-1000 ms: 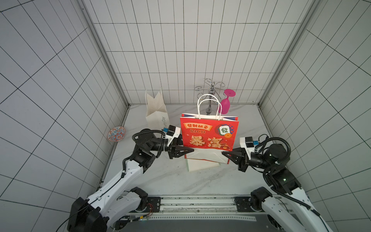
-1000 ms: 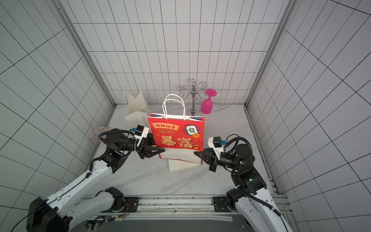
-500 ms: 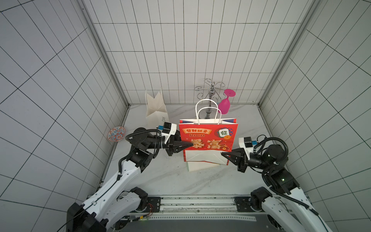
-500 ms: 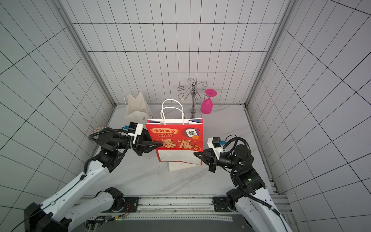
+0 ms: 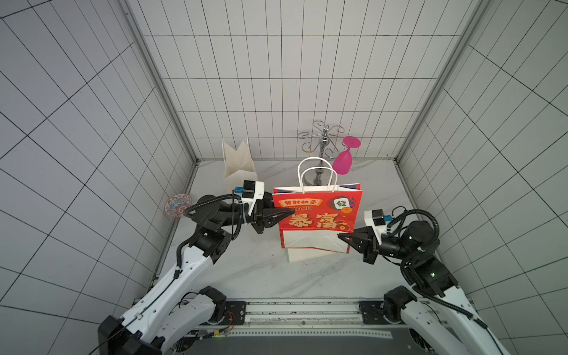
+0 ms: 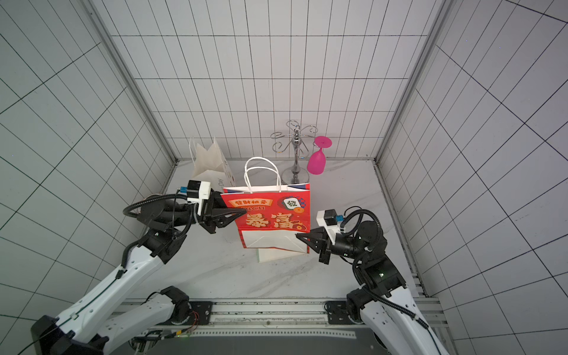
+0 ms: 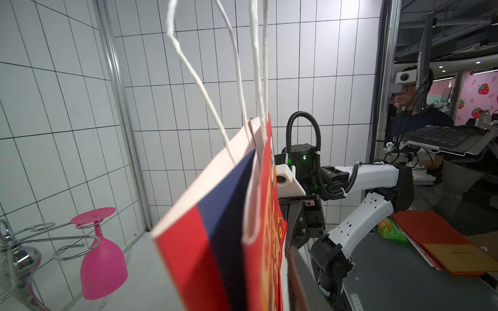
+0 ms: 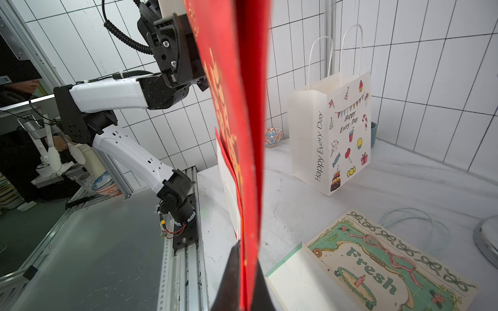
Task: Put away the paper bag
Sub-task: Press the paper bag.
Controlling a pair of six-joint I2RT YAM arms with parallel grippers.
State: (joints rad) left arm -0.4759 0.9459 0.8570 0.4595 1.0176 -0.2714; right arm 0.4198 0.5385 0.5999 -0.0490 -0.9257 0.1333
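Hanging upright between the two arms over the middle of the counter (image 5: 264,276), the red paper bag (image 5: 319,221) shows its printed front in both top views. Its white handles (image 5: 316,172) point up and its white bottom flap is folded flat against the front.

The right gripper (image 5: 340,237) is clenched on the bag's lower right corner. From the right wrist view the red paper runs straight down between its two dark fingers (image 8: 230,285).

The left gripper (image 5: 284,215) sits at the bag's upper left edge, jaws part-way apart, with one finger lying across the printed front. In the left wrist view the bag's side fold (image 7: 221,229) is spread open close to the lens. I cannot tell whether that gripper is pinching the paper or only straddling it.

Under the red bag a flat cream bag printed "Fresh" (image 8: 377,264) lies on the counter. A white bag with party drawings (image 5: 238,159) stands upright at the back left. Near the back wall is a metal rack (image 5: 322,143), with a pink glass (image 5: 342,161) hung upside down from one arm. A small patterned bowl (image 8: 273,137) sits by the left wall.
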